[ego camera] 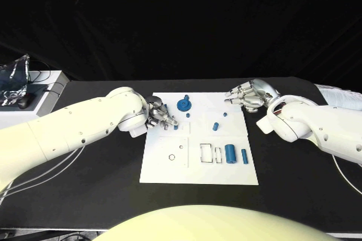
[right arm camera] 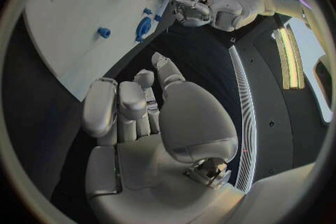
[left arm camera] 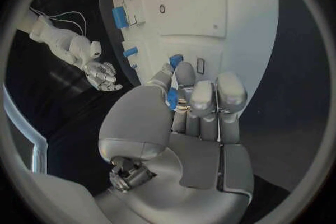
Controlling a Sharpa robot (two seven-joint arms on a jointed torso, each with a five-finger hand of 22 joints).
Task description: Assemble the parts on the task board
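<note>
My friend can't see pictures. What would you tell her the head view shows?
A white task board lies on a black table, with small blue parts on it. The left hand pinches a small blue piece at the board's edge, while the right hand hovers empty at the far corner.

One task board (ego camera: 198, 168), nine blue parts (ego camera: 230, 153)

Head cam looks steeply down from above, whole task board (ego camera: 200, 175) and both arms in frame. Left wrist fisheye sits close behind the left hand (left arm camera: 189, 117), facing along the board's length. Right wrist fisheye sits close behind the right hand (right arm camera: 140, 123), off the board's edge, facing across it. All three share the board; each wrist cam catches the other hand.
</note>
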